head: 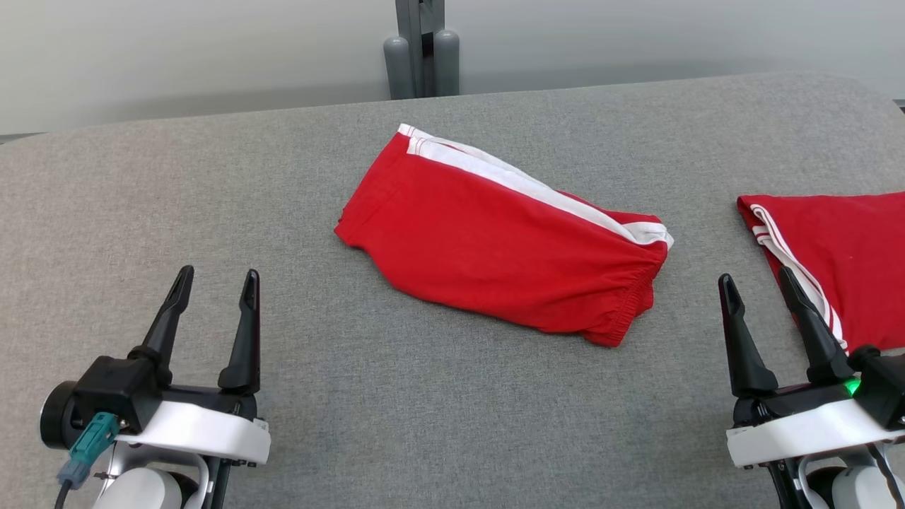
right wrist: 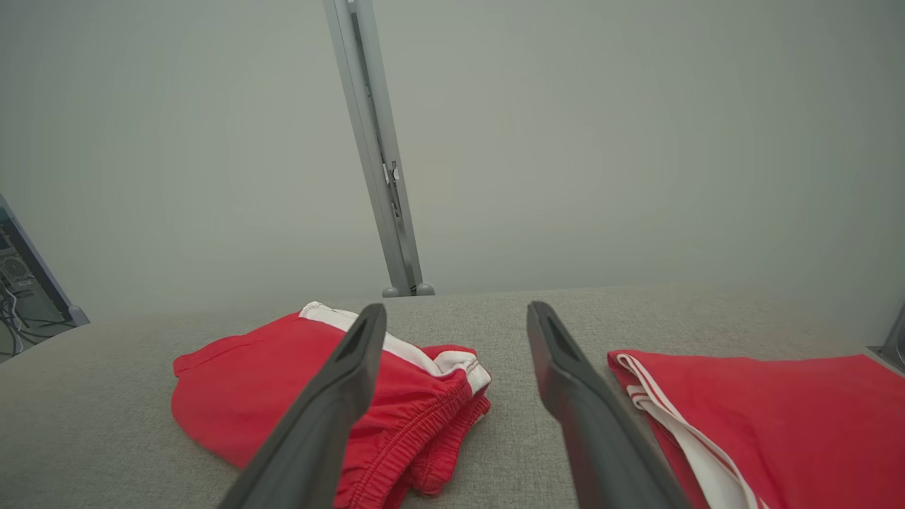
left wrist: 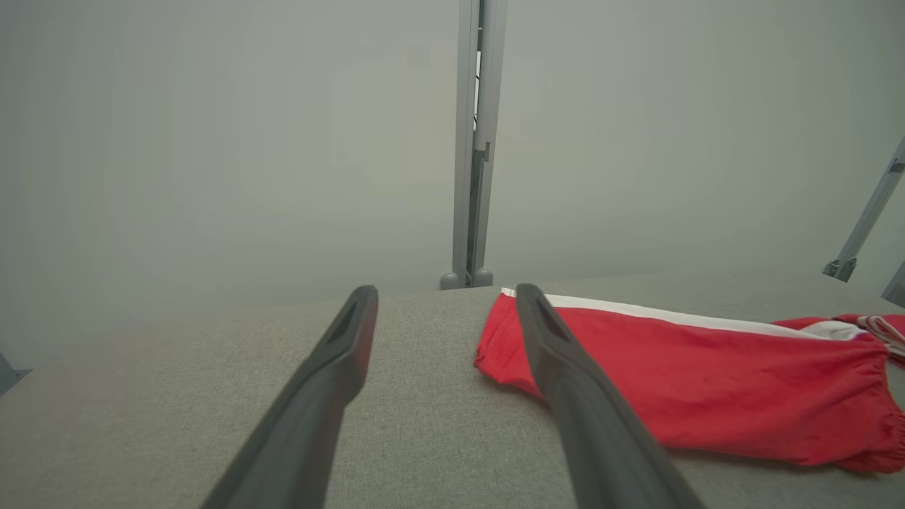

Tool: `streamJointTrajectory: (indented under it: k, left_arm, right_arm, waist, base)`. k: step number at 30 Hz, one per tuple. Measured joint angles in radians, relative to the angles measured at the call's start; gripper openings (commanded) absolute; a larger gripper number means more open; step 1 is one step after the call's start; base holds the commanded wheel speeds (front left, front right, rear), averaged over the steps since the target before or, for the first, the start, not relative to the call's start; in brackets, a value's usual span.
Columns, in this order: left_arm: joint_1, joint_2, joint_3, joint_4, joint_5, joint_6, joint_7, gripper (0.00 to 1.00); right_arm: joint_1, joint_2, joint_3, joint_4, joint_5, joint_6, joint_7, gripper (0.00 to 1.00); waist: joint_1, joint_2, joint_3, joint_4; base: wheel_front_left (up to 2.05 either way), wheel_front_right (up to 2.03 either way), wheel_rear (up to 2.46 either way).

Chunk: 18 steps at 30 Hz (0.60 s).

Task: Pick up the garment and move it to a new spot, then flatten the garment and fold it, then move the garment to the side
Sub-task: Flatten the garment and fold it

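A red garment point(head: 495, 240) with white side stripes lies folded in the middle of the grey table point(head: 283, 177), its elastic waistband at the right end. The left wrist view shows this garment point(left wrist: 693, 382) to the right of my fingers, and in the right wrist view the garment point(right wrist: 283, 389) sits to the left. My left gripper point(head: 218, 283) stands open at the lower left, well clear of the cloth. My right gripper point(head: 758, 283) stands open at the lower right, empty, between the two red pieces.
A second red garment point(head: 841, 247) with white stripes lies at the table's right edge, just past my right gripper; the right wrist view shows it point(right wrist: 763, 417) too. A grey metal post point(head: 422, 49) rises behind the table's far edge.
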Motion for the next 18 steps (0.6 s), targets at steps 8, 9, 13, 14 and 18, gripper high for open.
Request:
streamJointTrajectory:
  k: [8,9,13,14,18]
  left_arm:
    - [-0.101,-0.004,-0.03,0.034,-0.005,-0.042,0.044,1.0]
    - [-0.133,-0.007,-0.037,0.047,-0.005,-0.057,0.056,1.0]
    - [-0.27,-0.043,-0.069,0.141,-0.034,-0.142,0.09,1.0]
    - [-0.303,-0.048,-0.076,0.182,-0.042,-0.162,0.107,1.0]
    - [-0.427,-0.068,-0.103,0.354,-0.085,-0.251,0.182,1.0]
  right_arm:
    - [-0.003,0.003,0.003,-0.016,-0.004,0.0,0.01,1.0]
    - [-0.003,0.003,0.004,-0.019,-0.004,0.0,0.011,1.0]
    - [-0.014,0.005,0.009,-0.022,-0.006,0.0,0.012,1.0]
    - [-0.022,0.006,0.015,-0.021,-0.006,0.0,0.012,1.0]
    - [-0.05,0.009,0.045,-0.014,-0.004,0.0,0.008,1.0]
  waist:
    - [0.0,0.0,0.02,-0.007]
    - [0.0,0.0,0.027,-0.008]
    - [0.0,0.0,0.057,-0.02]
    - [0.0,0.0,0.064,-0.027]
    - [0.0,0.0,0.088,-0.063]
  base:
    - [0.0,0.0,0.0]
    - [0.0,0.0,0.0]
    - [0.0,0.0,0.0]
    - [0.0,0.0,0.0]
    - [0.0,0.0,0.0]
